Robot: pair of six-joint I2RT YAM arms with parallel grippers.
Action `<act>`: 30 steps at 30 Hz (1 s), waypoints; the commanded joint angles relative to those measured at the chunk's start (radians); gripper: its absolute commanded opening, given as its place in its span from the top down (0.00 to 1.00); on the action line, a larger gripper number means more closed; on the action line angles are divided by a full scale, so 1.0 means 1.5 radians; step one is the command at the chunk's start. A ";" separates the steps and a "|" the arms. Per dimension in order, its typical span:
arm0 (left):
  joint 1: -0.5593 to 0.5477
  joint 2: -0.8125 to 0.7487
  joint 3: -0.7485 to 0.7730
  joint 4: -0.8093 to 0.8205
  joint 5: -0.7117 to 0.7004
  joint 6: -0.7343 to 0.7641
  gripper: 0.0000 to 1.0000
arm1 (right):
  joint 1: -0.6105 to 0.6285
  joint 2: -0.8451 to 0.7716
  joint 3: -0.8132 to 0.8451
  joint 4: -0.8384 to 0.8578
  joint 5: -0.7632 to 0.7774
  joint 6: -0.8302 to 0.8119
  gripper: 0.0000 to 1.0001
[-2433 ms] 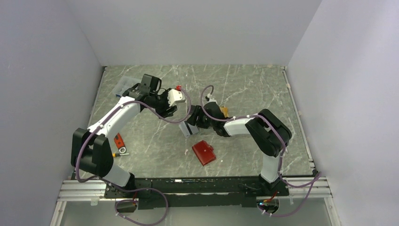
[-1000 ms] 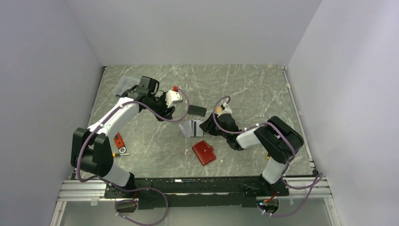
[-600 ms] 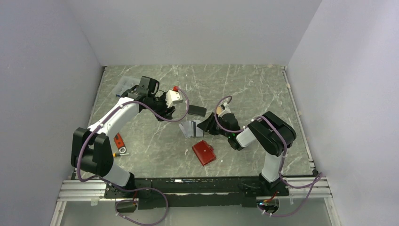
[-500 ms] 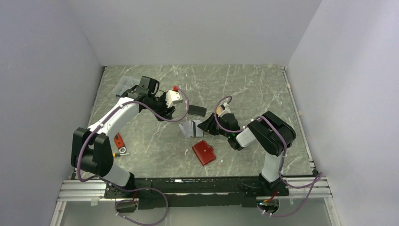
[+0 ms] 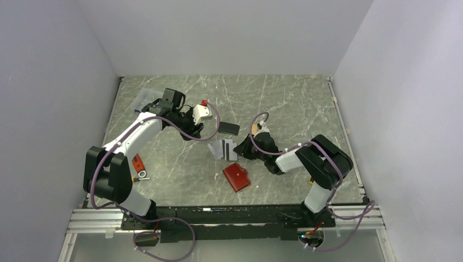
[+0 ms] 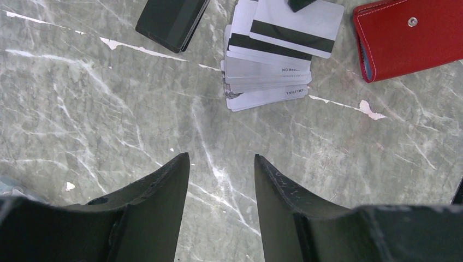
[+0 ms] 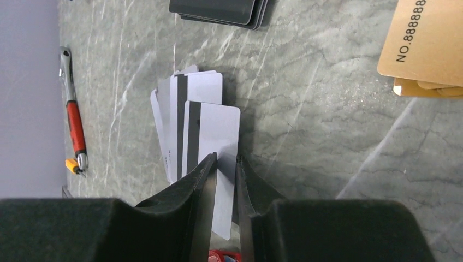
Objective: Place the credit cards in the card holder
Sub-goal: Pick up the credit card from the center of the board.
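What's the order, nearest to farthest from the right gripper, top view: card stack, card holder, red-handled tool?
1. card stack, just left of the right gripper.
2. card holder, toward the bases.
3. red-handled tool, far left.

The counter is grey-green marble with white veins. The card holder is red with pale stitching and a silver snap. The credit cards are silver-grey with black stripes; the black cards are plain. The tan cards carry black numerals. The hand tool has a red handle.
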 commanded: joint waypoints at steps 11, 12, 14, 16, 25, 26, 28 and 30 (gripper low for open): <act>0.001 -0.001 0.024 -0.001 0.038 -0.012 0.49 | -0.001 -0.062 -0.046 -0.158 0.033 -0.038 0.80; 0.001 -0.002 0.027 -0.002 0.038 -0.015 0.49 | -0.007 -0.067 -0.050 -0.152 0.027 -0.038 0.80; 0.001 -0.008 0.036 -0.007 0.038 -0.025 0.49 | -0.017 -0.073 -0.047 -0.148 0.008 -0.037 0.80; 0.001 -0.016 0.042 -0.012 0.041 -0.034 0.49 | -0.020 -0.088 -0.048 -0.133 -0.007 -0.036 0.80; 0.001 -0.024 0.056 -0.029 0.068 -0.066 0.50 | -0.026 -0.134 0.021 -0.130 -0.081 -0.069 0.85; 0.002 -0.025 0.057 -0.030 0.073 -0.069 0.50 | -0.027 -0.140 0.030 -0.132 -0.088 -0.074 0.87; 0.002 -0.027 0.060 -0.034 0.087 -0.077 0.50 | -0.032 -0.152 0.045 -0.125 -0.108 -0.079 0.91; 0.002 -0.027 0.061 -0.038 0.102 -0.087 0.51 | -0.037 -0.161 0.056 -0.113 -0.134 -0.080 0.95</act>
